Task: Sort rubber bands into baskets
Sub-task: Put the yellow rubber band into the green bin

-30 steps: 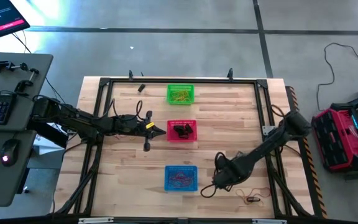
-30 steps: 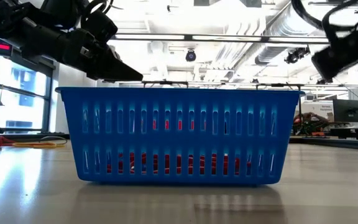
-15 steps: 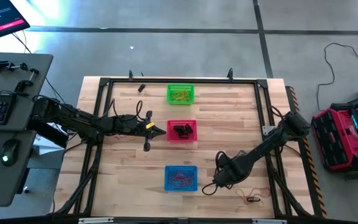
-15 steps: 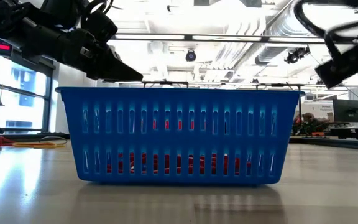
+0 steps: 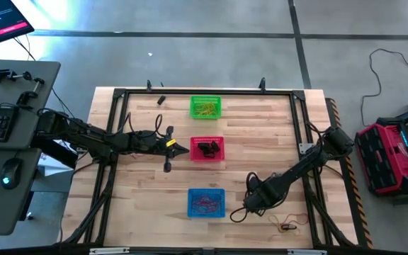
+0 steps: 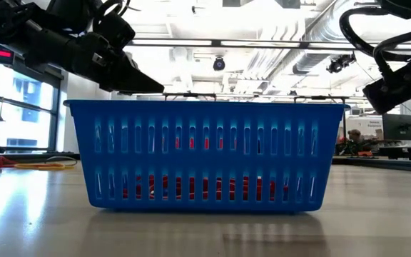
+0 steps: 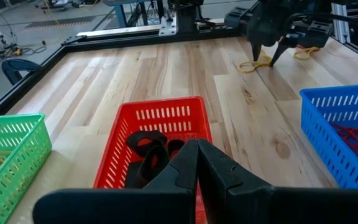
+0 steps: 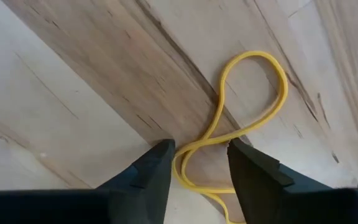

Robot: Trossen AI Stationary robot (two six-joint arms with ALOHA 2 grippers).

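Yellow rubber band (image 8: 241, 118) lies twisted flat on the table (image 5: 147, 205), at about three o'clock from the blue basket (image 5: 206, 202). My right gripper (image 8: 199, 163) is down over it, fingers spread either side of the strand. I judge a closing pinch could slide off so thin a loop, or scrape wood. My left gripper (image 7: 197, 163) waits pressed together at nine o'clock of the red basket (image 7: 157, 134). The green basket (image 5: 205, 107) sits at twelve. Pale planks, grey floor, desk (image 5: 9, 134) at nine.
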